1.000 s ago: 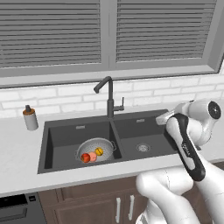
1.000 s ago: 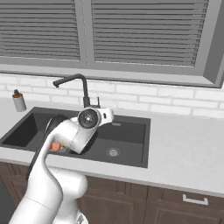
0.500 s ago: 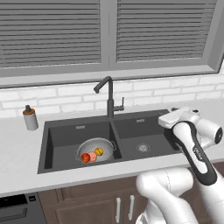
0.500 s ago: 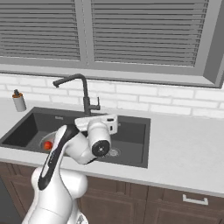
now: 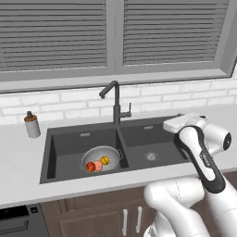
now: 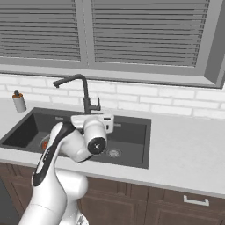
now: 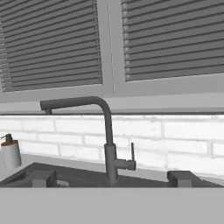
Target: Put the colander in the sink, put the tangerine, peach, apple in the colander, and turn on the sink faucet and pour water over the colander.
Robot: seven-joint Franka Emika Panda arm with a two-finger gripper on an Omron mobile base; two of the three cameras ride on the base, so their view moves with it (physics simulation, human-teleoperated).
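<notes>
The colander [image 5: 101, 158] sits in the left basin of the dark sink [image 5: 65, 139]. In it lie the red apple [image 5: 90, 166], the peach [image 5: 97, 165] and the tangerine [image 5: 105, 160]. The black sink faucet [image 5: 115, 104] stands behind the divider, its spout angled left. My hand [image 5: 178, 122] hovers over the right basin, level and facing the faucet. In the hand view my gripper [image 7: 112, 178] is open with nothing between the fingertips [image 7: 41, 178]. The faucet [image 7: 108, 144] and its side lever [image 7: 131, 154] stand straight ahead, apart from the tips.
A grey soap dispenser [image 5: 31, 125] stands on the counter left of the sink. White brick wall and a window with blinds [image 5: 115, 41] rise behind the faucet. My own forearm [image 6: 52, 149] covers part of the left basin in the right base view.
The arm's elbow has swung round while the hand stayed over the right basin, facing the faucet. Colander and fruit have not moved. The gripper stays open.
</notes>
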